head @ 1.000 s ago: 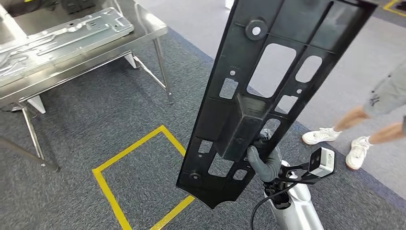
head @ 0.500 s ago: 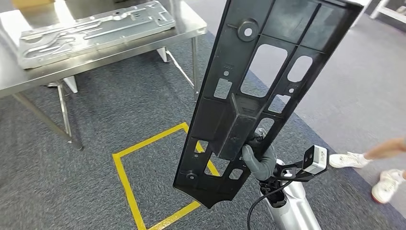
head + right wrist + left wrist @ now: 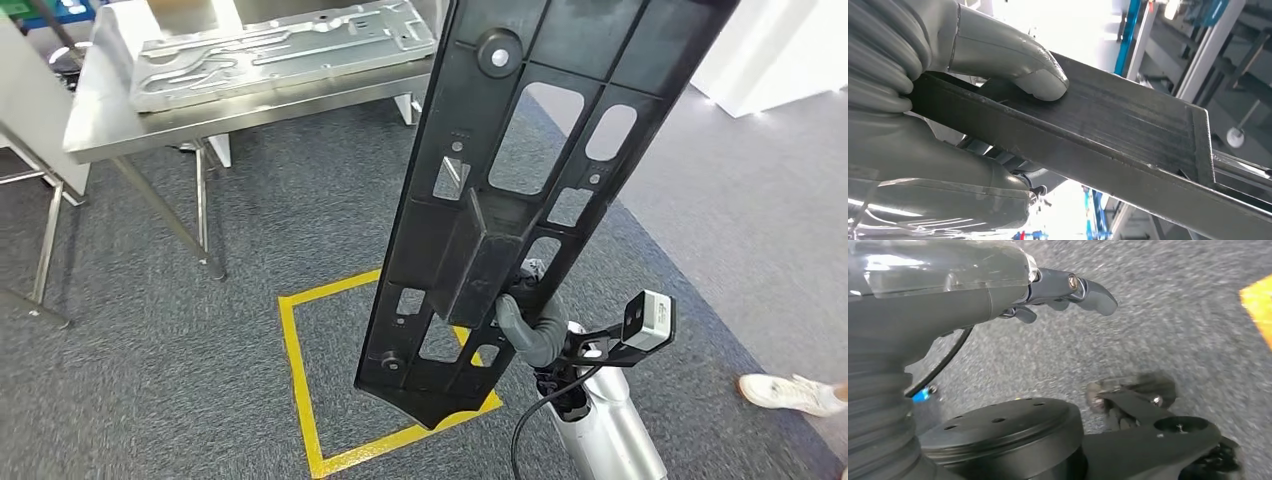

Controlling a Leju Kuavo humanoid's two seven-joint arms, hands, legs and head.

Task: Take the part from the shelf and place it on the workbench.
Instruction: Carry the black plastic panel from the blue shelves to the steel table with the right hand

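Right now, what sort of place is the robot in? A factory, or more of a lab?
Probably a factory-style workshop or test floor. A steel workbench carries a stamped metal panel, yellow tape marks a square on the grey carpet, and the right hand holds a long black plastic part.

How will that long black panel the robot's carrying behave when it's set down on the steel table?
Probably stiff: the black panel stands upright, unbent, held low by the right hand. Likely light, given its many cut-outs. Laid flat on the steel table it shouldn't tip, though it may slide.
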